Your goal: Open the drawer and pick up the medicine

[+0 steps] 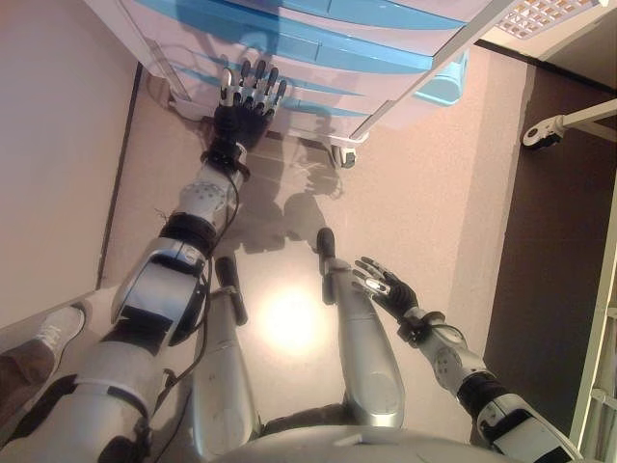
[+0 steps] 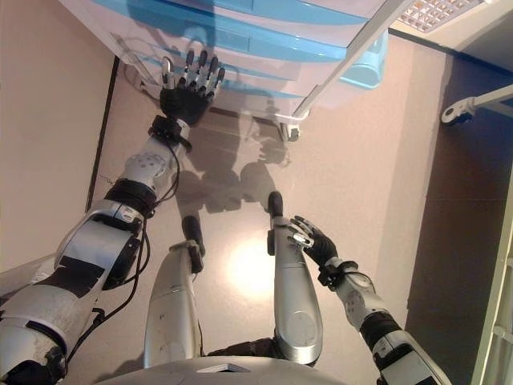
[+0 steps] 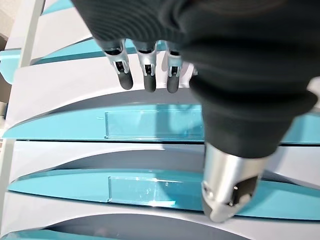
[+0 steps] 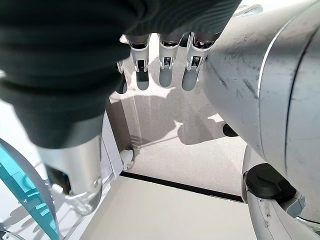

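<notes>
Nearest the head camera, low on the right, the right robot hand [image 1: 388, 285] hangs idle beside the body, its fingers loosely spread and nothing in them; it is well apart from the work, most likely kept clear until something has to be lifted out.

Far and to the left, the left arm is stretched toward the drawer unit [image 1: 318, 39], a white cabinet with stacked translucent blue drawer fronts, standing on castors on the floor [image 1: 424, 183]. The left robot hand [image 2: 188, 88] is held up with fingers straight and fanned, palm toward the lower drawers. In its own wrist view the dark fingertips [image 3: 146, 80] point at the white band above a blue drawer front [image 3: 150, 125], close to it; whether they already touch cannot be told. It grips nothing. Held flat and open like this, it looks ready to hook under the curved lip of a drawer front rather than pinch it.

All the drawers appear closed. The medicine is not visible in any view; presumably it lies inside one of them, so opening has not yet begun.
</notes>
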{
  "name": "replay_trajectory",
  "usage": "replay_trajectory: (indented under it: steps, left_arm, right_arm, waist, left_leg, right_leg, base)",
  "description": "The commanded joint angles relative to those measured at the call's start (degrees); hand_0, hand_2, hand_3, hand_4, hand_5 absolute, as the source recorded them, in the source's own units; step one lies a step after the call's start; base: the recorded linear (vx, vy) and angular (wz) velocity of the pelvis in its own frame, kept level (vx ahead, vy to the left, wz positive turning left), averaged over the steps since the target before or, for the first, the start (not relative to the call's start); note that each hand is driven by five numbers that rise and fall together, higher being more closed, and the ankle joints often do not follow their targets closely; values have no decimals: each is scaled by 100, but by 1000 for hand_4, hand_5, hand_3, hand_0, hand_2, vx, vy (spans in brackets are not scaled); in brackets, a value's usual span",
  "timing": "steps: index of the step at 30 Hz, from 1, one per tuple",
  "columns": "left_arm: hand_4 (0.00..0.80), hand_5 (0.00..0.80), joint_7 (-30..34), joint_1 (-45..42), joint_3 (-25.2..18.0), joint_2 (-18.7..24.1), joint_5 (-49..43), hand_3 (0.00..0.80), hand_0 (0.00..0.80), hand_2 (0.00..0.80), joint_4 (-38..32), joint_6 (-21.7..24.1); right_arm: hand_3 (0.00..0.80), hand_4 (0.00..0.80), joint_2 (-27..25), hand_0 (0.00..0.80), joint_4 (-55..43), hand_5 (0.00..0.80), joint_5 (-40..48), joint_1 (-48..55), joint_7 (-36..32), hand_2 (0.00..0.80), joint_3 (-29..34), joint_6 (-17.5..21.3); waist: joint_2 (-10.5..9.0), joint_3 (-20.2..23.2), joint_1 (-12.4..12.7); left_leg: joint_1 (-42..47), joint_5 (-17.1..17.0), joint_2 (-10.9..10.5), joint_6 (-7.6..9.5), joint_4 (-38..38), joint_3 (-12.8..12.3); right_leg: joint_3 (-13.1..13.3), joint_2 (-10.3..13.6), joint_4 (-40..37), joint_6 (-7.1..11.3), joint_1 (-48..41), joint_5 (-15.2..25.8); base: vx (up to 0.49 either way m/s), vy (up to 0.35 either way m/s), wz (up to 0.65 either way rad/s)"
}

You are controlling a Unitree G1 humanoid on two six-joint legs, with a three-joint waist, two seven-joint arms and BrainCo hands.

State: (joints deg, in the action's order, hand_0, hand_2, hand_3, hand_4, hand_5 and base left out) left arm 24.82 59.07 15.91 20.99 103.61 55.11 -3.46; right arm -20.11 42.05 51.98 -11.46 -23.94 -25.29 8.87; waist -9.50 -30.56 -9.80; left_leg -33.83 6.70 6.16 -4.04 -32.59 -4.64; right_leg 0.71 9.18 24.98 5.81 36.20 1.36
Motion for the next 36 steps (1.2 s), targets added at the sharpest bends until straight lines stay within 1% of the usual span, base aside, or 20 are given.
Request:
replay_trajectory:
  steps: [1, 5, 11, 17, 22, 31, 36]
  left_arm:
    - [0, 0, 44, 342, -237, 120, 76, 0, 0, 0, 8, 97]
    - [0, 0, -23, 350, -245, 140, 72, 0, 0, 0, 96, 133]
    - [0, 0, 143, 418, -238, 202, 6, 0, 0, 0, 232, 124]
    - [0, 0, 262, 531, -167, 231, -10, 0, 0, 0, 168, 174]
    - [0, 0, 243, 638, -107, 270, -12, 0, 0, 0, 104, 210]
    - [0, 0, 338, 757, -40, 318, 37, 0, 0, 0, -7, 158]
    - [0, 0, 271, 831, 46, 284, -24, 0, 0, 0, -174, 241]
  right_arm:
    - [0, 0, -190, 0, -146, 0, 115, 387, -56, 0, -262, -8]
    - [0, 0, -196, 0, -155, 0, 99, 381, -52, 0, -266, -25]
    - [0, 0, -217, 0, -130, 0, 132, 386, -88, 0, -291, 5]
    - [0, 0, -248, 0, -136, 0, 142, 401, -112, 0, -310, 32]
    - [0, 0, -261, 0, -124, 0, 162, 413, -133, 0, -299, 48]
    - [0, 0, -294, 0, -87, 0, 172, 435, -167, 0, -306, 84]
    - [0, 0, -296, 0, -76, 0, 160, 404, -154, 0, -302, 93]
  waist:
    - [143, 114, -23]
    - [147, 125, -39]
    - [137, 119, -52]
    - [143, 98, -72]
    - [147, 103, -85]
    - [168, 121, -99]
    - [182, 111, -104]
  left_leg:
    - [-128, 306, -30, 157, -34, -154]
    - [-122, 310, -26, 153, -36, -164]
    - [-134, 321, -21, 154, -54, -162]
    - [-127, 328, -12, 154, -51, -167]
    - [-128, 343, -14, 159, -63, -175]
    - [-107, 354, -20, 156, -59, -183]
    - [-91, 354, -24, 161, -36, -203]
  right_leg:
    - [-213, -252, 534, -83, -61, -604]
    - [-202, -260, 543, -78, -54, -607]
    - [-190, -269, 553, -85, -42, -612]
    - [-176, -270, 559, -84, -36, -611]
    - [-166, -269, 545, -79, -37, -599]
    - [-160, -260, 541, -88, -43, -602]
    - [-161, -257, 530, -92, -49, -605]
  base:
    - [0, 0, 0]
    - [0, 0, 0]
    - [0, 0, 0]
    - [0, 0, 0]
    - [0, 0, 0]
    - [0, 0, 0]
    - [0, 0, 0]
